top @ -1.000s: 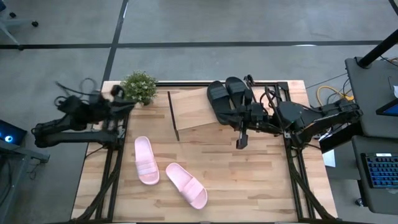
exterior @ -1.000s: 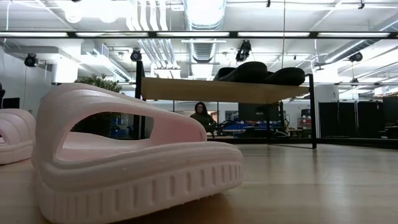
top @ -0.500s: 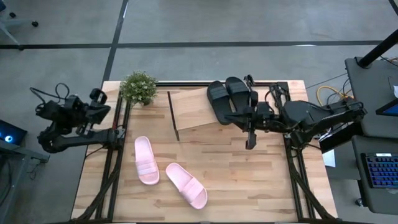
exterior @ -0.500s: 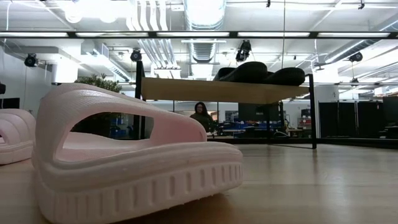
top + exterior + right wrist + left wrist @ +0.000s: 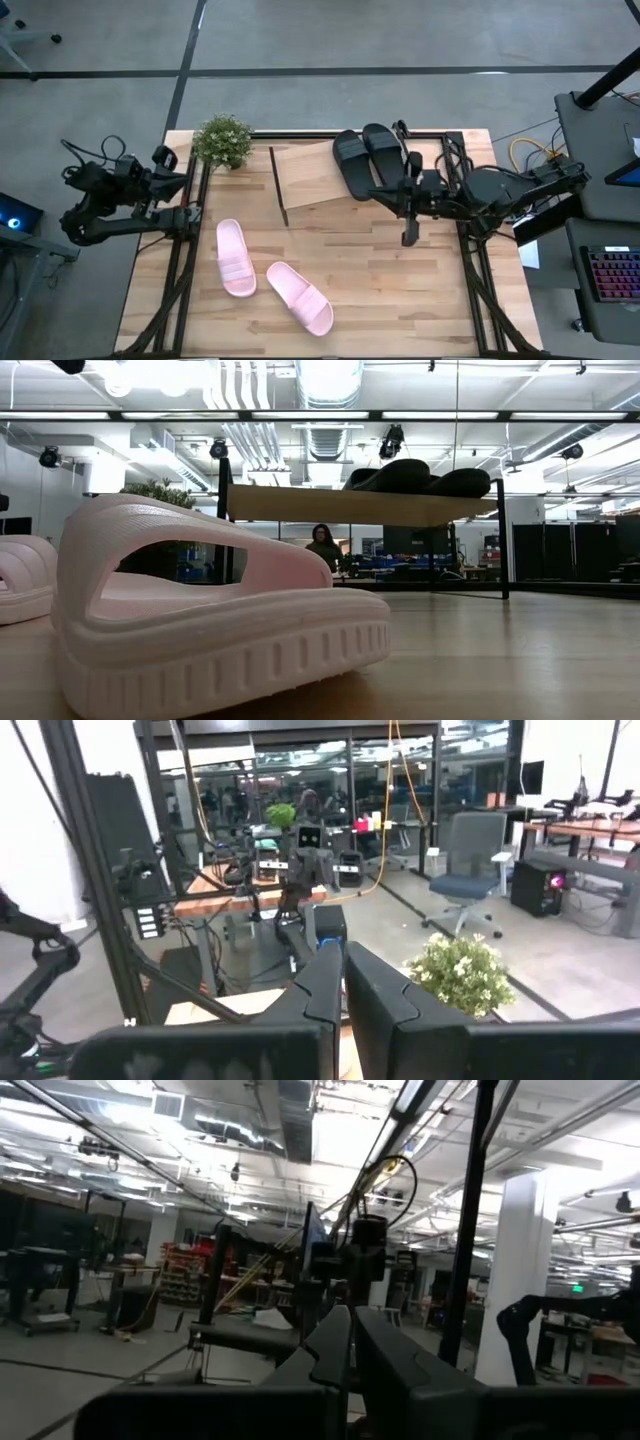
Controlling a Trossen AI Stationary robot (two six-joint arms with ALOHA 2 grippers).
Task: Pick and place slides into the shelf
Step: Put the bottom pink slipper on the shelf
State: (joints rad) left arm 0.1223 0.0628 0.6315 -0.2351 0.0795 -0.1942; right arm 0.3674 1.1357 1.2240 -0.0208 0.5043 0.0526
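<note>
Two black slides (image 5: 365,160) lie side by side, soles down, on the right end of the slanted shelf (image 5: 308,178); the low view shows them on top of its board (image 5: 420,475). Two pale pink slides (image 5: 236,258) (image 5: 300,298) lie soles down on the tabletop, near left of the shelf. One pink slide (image 5: 220,620) fills the lower left of the low view. My right arm (image 5: 470,190) reaches in from the table's right edge, raised, next to the black slides; its gripper (image 5: 345,955) is shut on nothing. My left arm (image 5: 120,195) is folded back at the left edge, its gripper (image 5: 352,1318) shut on nothing.
A small potted plant (image 5: 222,140) stands at the far left corner. Black frame rails run along the table's left and right sides (image 5: 175,270). Bare tabletop lies near right (image 5: 400,300). A person (image 5: 322,545) shows in the room beyond the table.
My left arm has drawn back from beside the plant toward the table's left edge. My right arm has pulled back a little toward the right edge, away from the shelf. The slides have stayed where they were.
</note>
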